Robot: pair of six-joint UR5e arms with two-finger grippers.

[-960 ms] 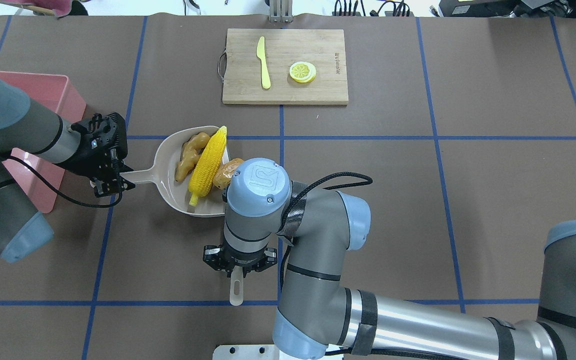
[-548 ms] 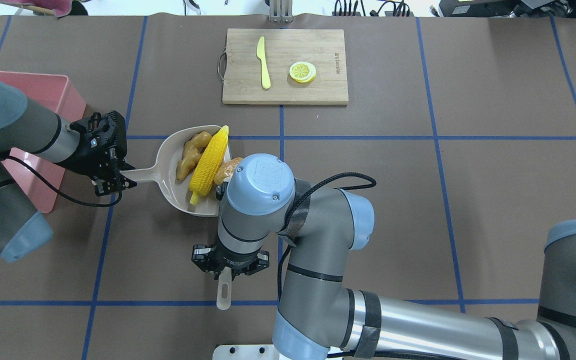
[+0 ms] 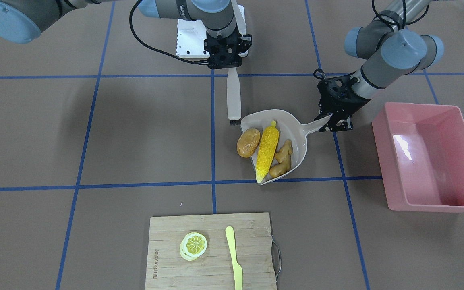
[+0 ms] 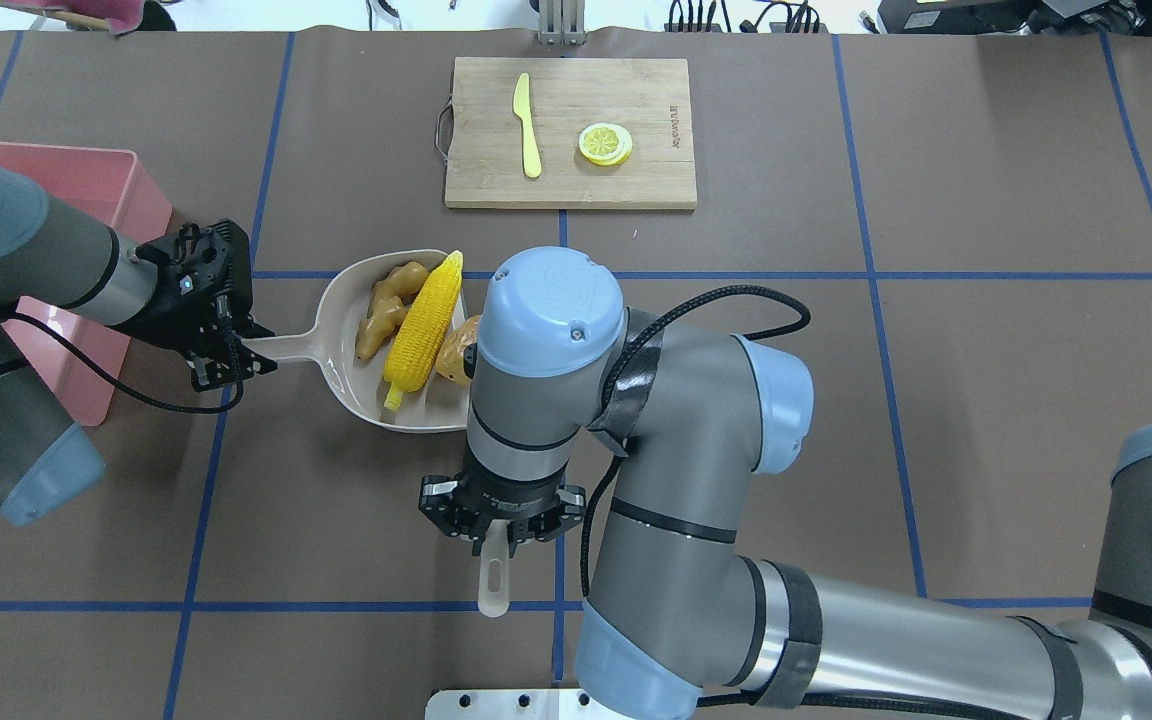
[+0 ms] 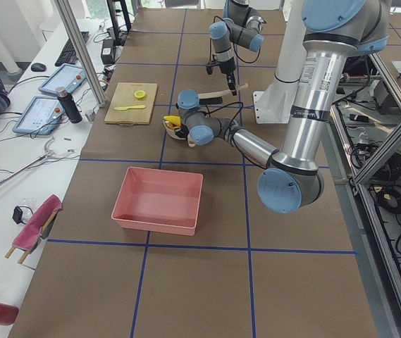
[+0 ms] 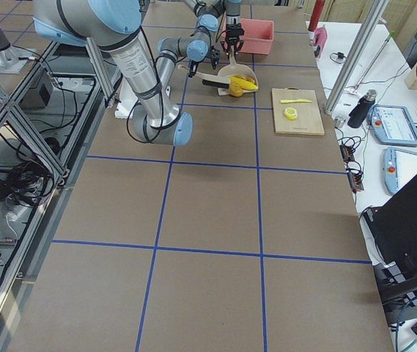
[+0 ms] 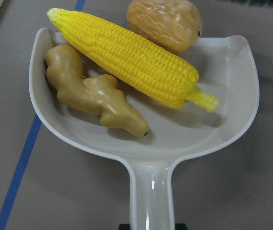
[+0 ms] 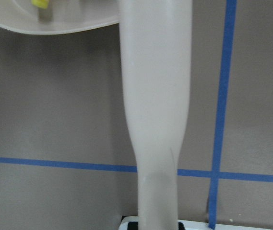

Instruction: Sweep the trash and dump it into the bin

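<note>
CHANGE: brush (image 3: 234, 96), pinched in right jaws, lifts | potato (image 3: 249, 142) stays at dustpan (image 3: 288, 121) lip; left jaws pinch handle | MEANING: resweep before bin (image 3: 433, 205).

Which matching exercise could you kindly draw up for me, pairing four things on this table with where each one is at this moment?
Things:
1. yellow toy corn cob
2. brown oval toy potato
3. round yellow lemon slice
4. white-handled brush

Places:
A. on the wooden cutting board
B. clamped in the right gripper
C. at the open mouth of the beige plastic dustpan
D. in the dustpan, beside the knobbly tan ginger root

Pairs: 1-D, 2-C, 3-A, 4-B.
</note>
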